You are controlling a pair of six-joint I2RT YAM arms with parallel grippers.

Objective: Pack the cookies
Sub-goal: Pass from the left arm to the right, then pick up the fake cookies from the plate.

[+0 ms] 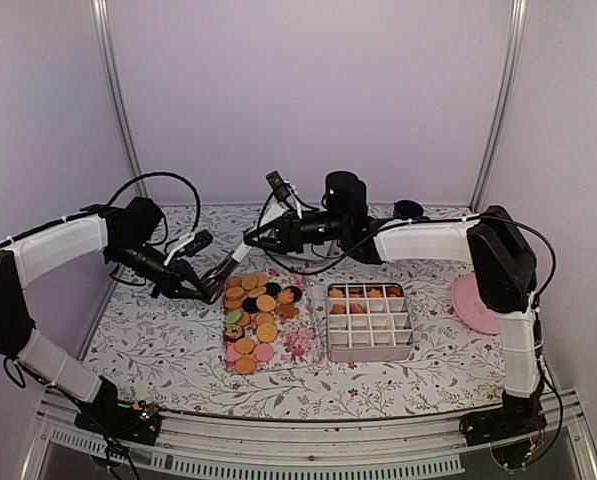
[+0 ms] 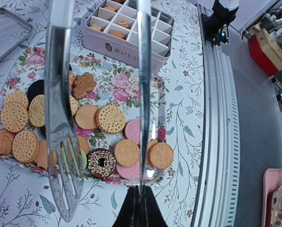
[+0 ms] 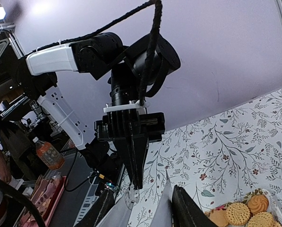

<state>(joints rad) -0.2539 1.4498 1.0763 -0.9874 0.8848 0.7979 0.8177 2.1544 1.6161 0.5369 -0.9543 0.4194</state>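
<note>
The cookies [image 1: 255,318] lie on a floral tray [image 1: 300,345] in the middle of the table, and also show in the left wrist view [image 2: 110,118] and the right wrist view [image 3: 237,213]. A white box with compartments [image 1: 370,345] stands to its right, with a few cookies in its far row. Metal tongs [image 1: 233,265] hang in the air between both grippers, above the tray's far left corner. My left gripper [image 1: 215,288] [image 2: 141,210] is shut on the tip of one tong arm [image 2: 143,71]. My right gripper [image 1: 250,243] [image 3: 145,208] clasps both tong arms [image 3: 164,203] from outside.
A pink plate [image 1: 475,303] lies at the right edge of the table. A dark round object [image 1: 410,209] sits at the back right. A grey metal lid [image 2: 6,30] lies beyond the tray. The table's metal rail [image 2: 211,118] runs past the box.
</note>
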